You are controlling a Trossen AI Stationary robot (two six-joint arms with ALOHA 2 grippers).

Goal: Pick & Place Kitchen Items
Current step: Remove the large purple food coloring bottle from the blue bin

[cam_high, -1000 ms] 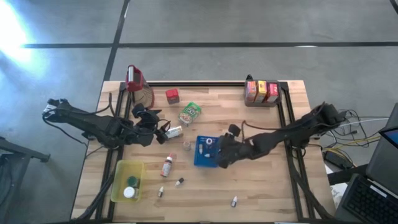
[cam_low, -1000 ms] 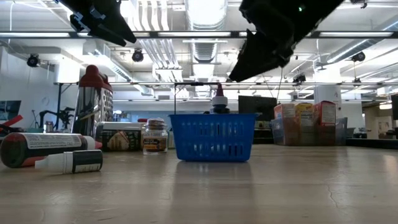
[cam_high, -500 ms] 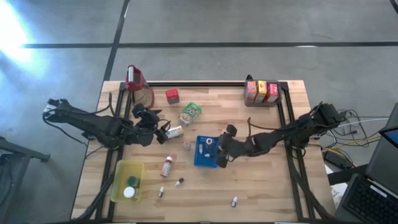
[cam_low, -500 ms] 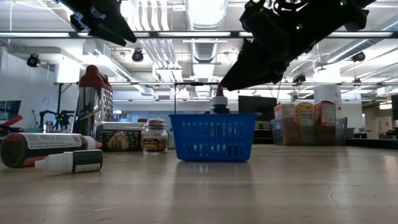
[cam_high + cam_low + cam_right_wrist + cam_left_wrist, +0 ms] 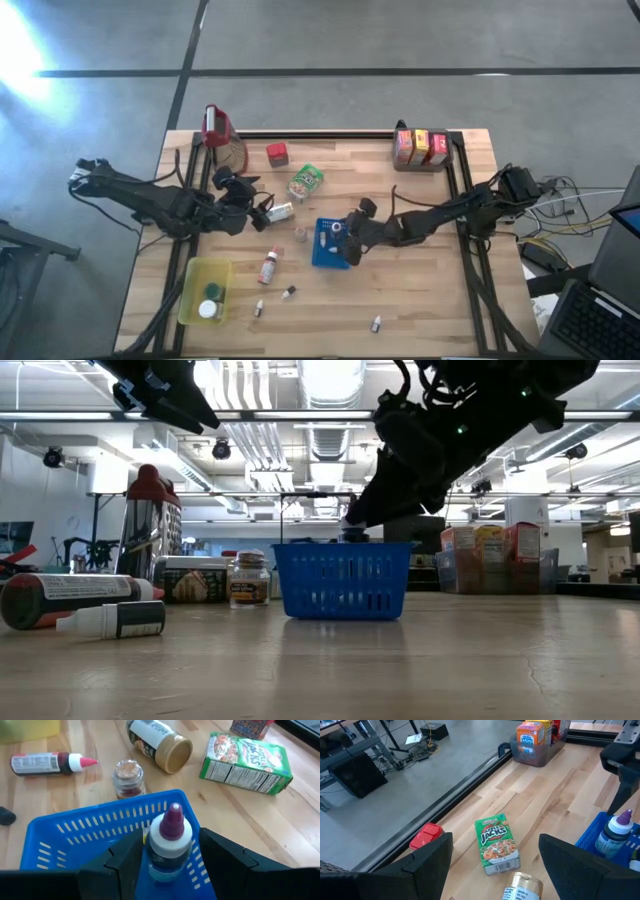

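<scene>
High view: on the wooden table [image 5: 420,300], the right gripper [image 5: 347,240] hangs over the blue perforated plastic basket [image 5: 327,256] near the middle. The left gripper [image 5: 262,213] waits toward the left edge, above a gold-lidded jar lying on its side [image 5: 281,211]. A green cereal box [image 5: 305,182] lies flat toward the far edge.

Low view: the right gripper's dark bulk reaches the basket's rim, hiding what stands inside.

Left wrist view: its two fingers [image 5: 427,865] stand wide apart and bare, with the cereal box and the jar's gold lid between them farther off.

Right wrist view: the fingers [image 5: 125,857] flank a small white-shouldered bottle with a purple tip [image 5: 169,837] standing upright in the basket; I cannot tell whether they press it. A little clear spice jar [image 5: 127,778] stands just outside the basket wall
</scene>
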